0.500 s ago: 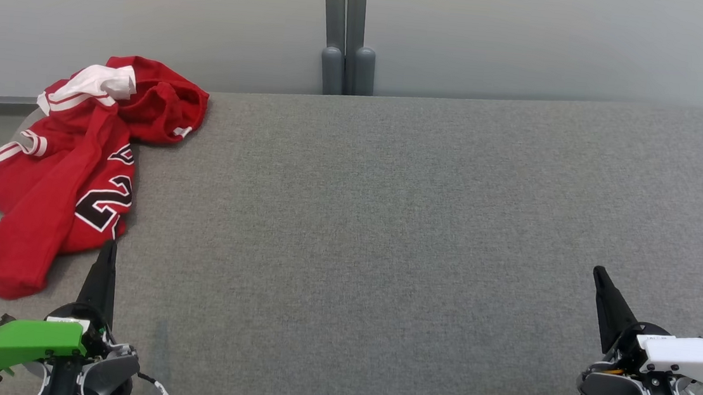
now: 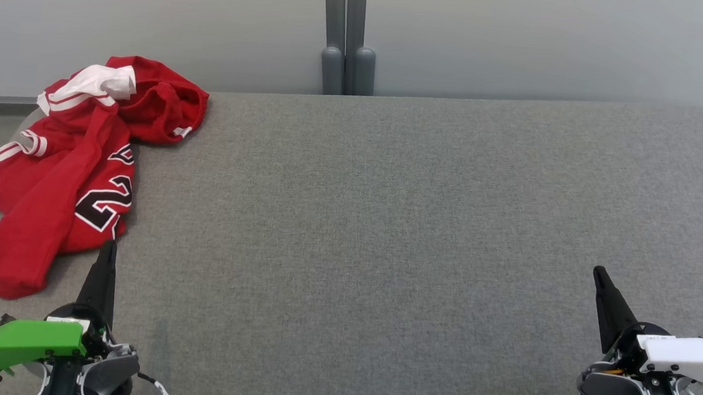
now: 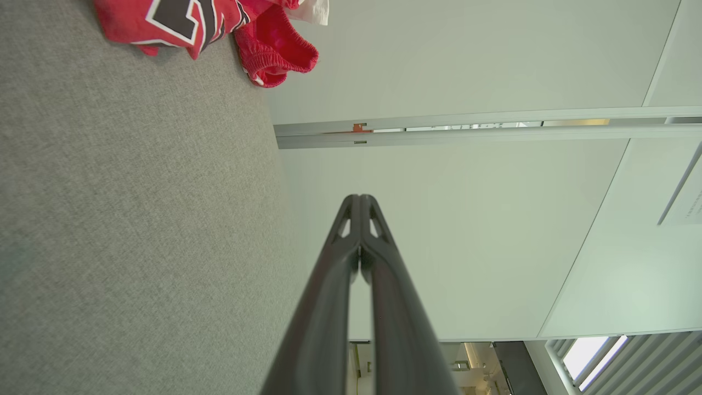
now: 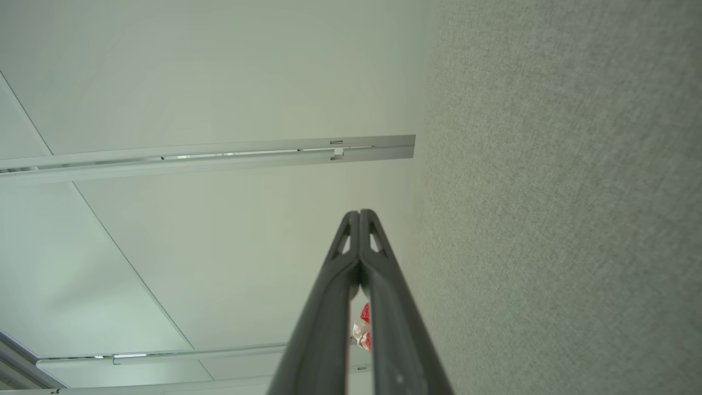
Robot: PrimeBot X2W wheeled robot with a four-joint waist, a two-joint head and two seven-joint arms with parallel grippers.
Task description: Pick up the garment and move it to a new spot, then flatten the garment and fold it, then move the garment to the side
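A grey fabric-covered counter (image 2: pixel 386 239) spreads before a pale wall (image 2: pixel 151 8). Nearest, the left gripper (image 2: pixel 109 249) and right gripper (image 2: pixel 600 275) sit closed tight, holding nothing. Far left, the red jersey (image 2: pixel 67 179) lies crumpled at the counter's corner, apparently untouched; every step seems left to do.

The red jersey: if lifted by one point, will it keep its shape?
Probably floppy: the red jersey lies crumpled in soft folds, so it should hang and unfold. Likely light, being thin cloth. On the felt-like grey table it may drag rather than slide.
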